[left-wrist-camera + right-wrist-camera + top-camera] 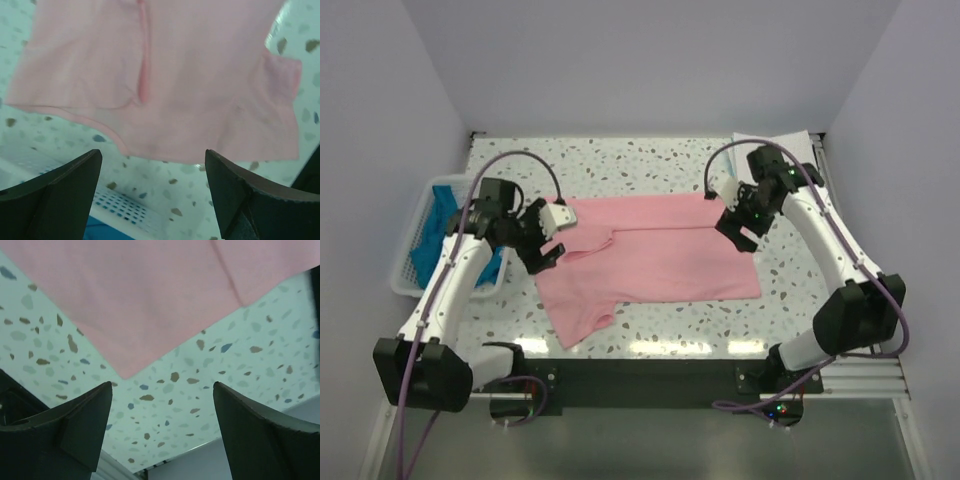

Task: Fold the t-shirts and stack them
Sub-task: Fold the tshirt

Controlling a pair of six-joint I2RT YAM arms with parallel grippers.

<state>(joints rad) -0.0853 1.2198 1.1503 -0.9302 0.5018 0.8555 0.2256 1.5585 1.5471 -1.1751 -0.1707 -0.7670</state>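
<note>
Seen from above, the light is bright, even and diffuse, falling from overhead, and the white walls wash out pale. Streaks of glare lie along the near edge of the table (650, 160), and only faint, soft shadows sit under my arms. In my left wrist view the pink t-shirt (165, 75) looks soft and slightly blurred, with a cool cast. The fingers (60, 195) of my left hand (152, 155) are dark and out of focus. My right hand (162, 387) is likewise a dim silhouette, while the table's speckles beyond it are fairly crisp.
</note>
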